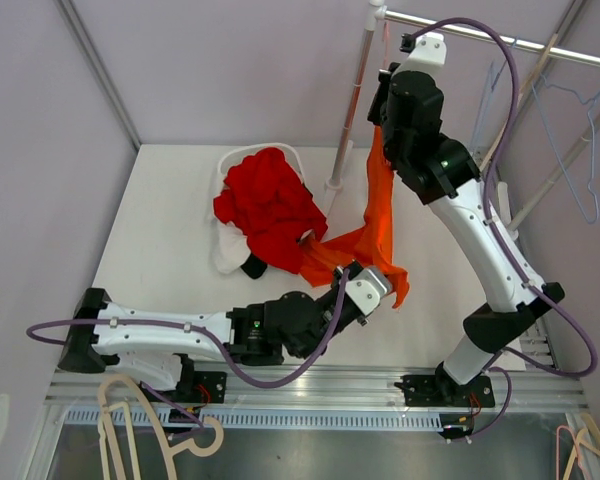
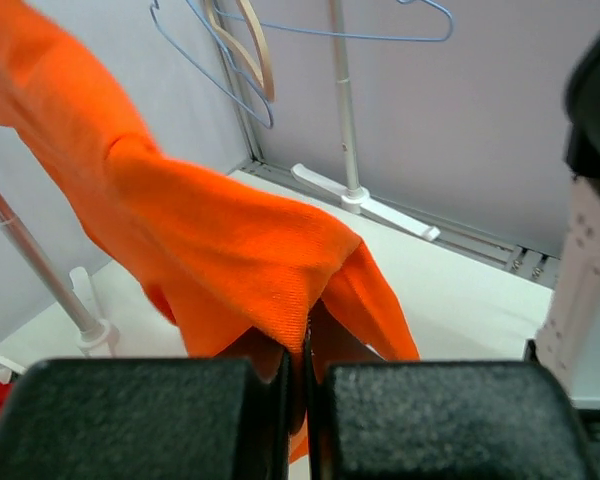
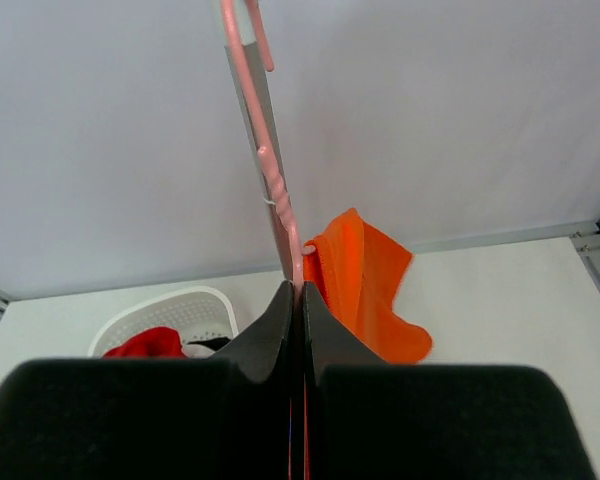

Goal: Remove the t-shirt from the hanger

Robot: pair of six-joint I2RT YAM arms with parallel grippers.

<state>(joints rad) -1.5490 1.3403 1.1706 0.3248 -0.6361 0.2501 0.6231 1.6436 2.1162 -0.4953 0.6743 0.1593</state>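
Observation:
An orange t-shirt (image 1: 376, 232) hangs from a pink hanger (image 3: 270, 170) near the rack pole and drapes down to my left gripper, above the table. My left gripper (image 1: 363, 285) is shut on the shirt's lower edge; in the left wrist view the orange cloth (image 2: 220, 250) is pinched between the closed jaws. My right gripper (image 1: 390, 130) is high up by the rack, shut on the pink hanger's stem, with the shirt (image 3: 360, 280) hanging just right of the jaws. The hanger's hook reaches up along the pole.
A white basket (image 1: 265, 165) with red clothes (image 1: 270, 205) stands at the back left of the table. The rack's pole (image 1: 352, 95) and base (image 1: 336, 186) stand beside it. Blue wire hangers (image 1: 570, 130) hang at the right. Wooden hangers (image 1: 145, 425) lie below the front edge.

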